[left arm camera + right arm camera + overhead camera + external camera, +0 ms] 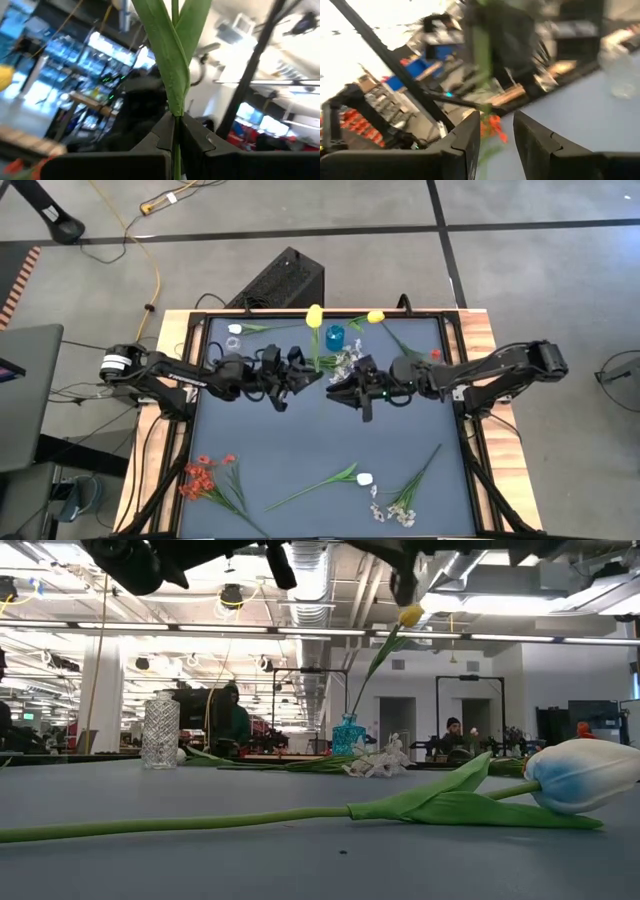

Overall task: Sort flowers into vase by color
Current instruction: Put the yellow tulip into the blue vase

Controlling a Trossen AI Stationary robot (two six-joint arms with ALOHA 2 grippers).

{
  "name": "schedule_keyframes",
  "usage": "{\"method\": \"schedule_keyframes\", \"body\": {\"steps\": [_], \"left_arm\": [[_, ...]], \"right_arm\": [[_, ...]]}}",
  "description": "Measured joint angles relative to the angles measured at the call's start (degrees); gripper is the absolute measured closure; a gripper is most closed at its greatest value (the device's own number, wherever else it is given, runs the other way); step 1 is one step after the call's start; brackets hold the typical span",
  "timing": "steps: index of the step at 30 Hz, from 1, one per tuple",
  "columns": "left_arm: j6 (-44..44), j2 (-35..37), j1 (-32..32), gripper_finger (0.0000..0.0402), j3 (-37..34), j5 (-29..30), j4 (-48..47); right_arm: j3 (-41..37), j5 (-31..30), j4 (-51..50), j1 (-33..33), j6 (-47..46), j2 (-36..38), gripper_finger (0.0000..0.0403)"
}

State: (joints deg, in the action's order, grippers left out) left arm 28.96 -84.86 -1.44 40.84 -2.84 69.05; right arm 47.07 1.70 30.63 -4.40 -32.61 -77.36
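Left gripper (176, 137) fingers clenched on the yellow flower (314, 316) stem, axis upright, beside the blue vase (335, 336). Right gripper (495, 137) released, nearby. We move right in to take over the stem.

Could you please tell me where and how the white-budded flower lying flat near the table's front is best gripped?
Take the white-budded flower by its bare stem, well clear of the leafy bud end, and come straight down with the fingers across it. It lies flat on the table, and that stretch is thin and uncluttered. The left hand seems freest once the right has taken the yellow flower.
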Motion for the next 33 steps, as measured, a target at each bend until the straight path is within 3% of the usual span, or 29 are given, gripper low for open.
{"method": "schedule_keyframes", "body": {"steps": [5,17,29,33], "left_arm": [[0.5,0.0,1.0,0.0401,0.0,1.8,-1.9],[-0.4,0.0,2.2,0.0401,0.0,3.7,-2.9],[0.7,0.0,2.2,0.0401,0.1,7.1,-3.6],[0.9,0.1,2.2,0.0401,0.1,7.0,-3.8]], "right_arm": [[0.0,1.3,5.3,-0.5,2.8,-2.7,0.0259],[0.0,1.4,5.2,-0.3,3.2,-3.6,0.0265],[0.0,1.1,5.0,-0.3,5.4,-3.6,0.0384],[0.0,1.2,5.0,-0.3,4.2,-3.6,0.0387]]}}
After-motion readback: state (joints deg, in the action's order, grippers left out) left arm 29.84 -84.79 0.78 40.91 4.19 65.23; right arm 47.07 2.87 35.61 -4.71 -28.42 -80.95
